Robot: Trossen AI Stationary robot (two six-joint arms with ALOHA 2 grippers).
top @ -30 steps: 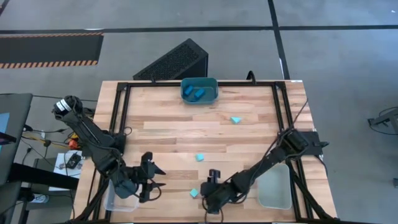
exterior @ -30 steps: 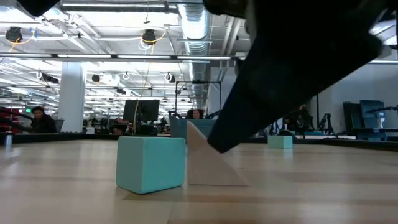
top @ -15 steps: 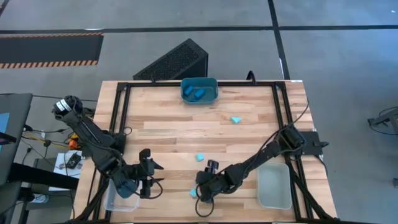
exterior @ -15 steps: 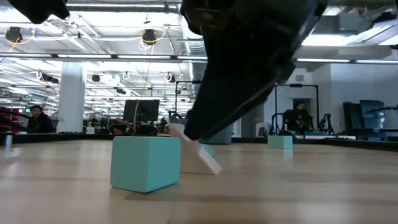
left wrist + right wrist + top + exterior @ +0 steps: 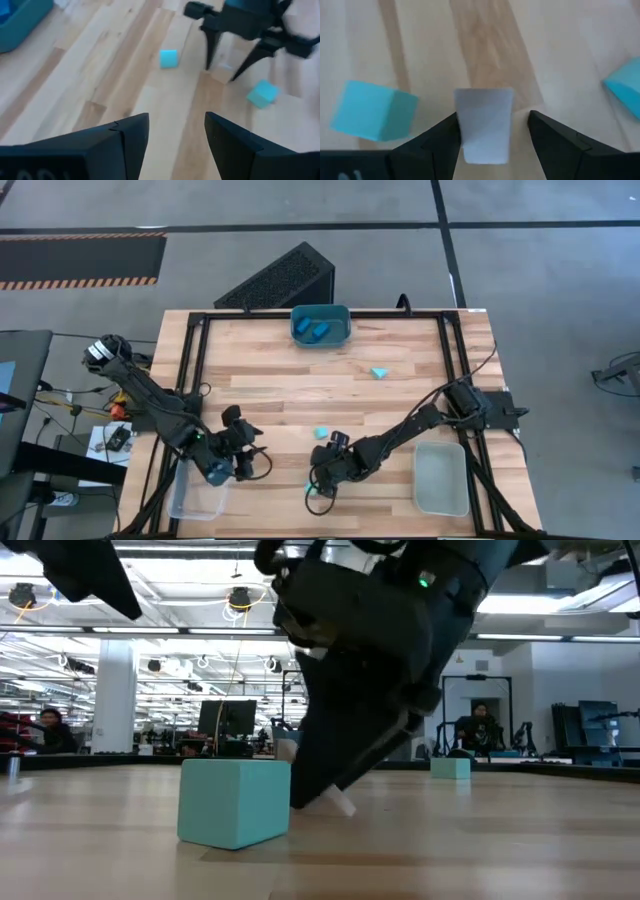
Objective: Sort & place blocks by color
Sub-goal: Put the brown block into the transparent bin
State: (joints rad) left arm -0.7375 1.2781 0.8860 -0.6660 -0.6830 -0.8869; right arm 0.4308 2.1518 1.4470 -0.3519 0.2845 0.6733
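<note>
A pale tan wedge block (image 5: pixel 484 125) lies on the table between the fingers of my open right gripper (image 5: pixel 318 486), near the front middle. A light teal cube (image 5: pixel 235 802) stands right beside it, to the left. Farther back, another teal cube (image 5: pixel 322 434) and a teal wedge (image 5: pixel 380 372) rest on the wood. Blue blocks lie in the teal bin (image 5: pixel 320 325) at the far edge. My left gripper (image 5: pixel 246 460) hovers open over the front left with nothing in it. My right gripper has one finger (image 5: pixel 437 142) against the tan wedge's side (image 5: pixel 461 125); the other finger (image 5: pixel 555 145) stands apart from it. The fingers slant down from above. In the low view a corner of the wedge (image 5: pixel 340 806) pokes out under the gripper, tilted, low over the table.
A clear bin (image 5: pixel 443 478) stands at the front right and another (image 5: pixel 195 498) at the front left, below my left arm. A black frame (image 5: pixel 190 380) runs round the tabletop. The middle of the table has bare wood.
My right gripper has gone toward the table's far edge, pushing the tan wedge, which stood upright on its base and has now tipped over beneath the fingers. The teal cube beside it has been nudged slightly. My left gripper has swung a little toward the table's middle and turned.
</note>
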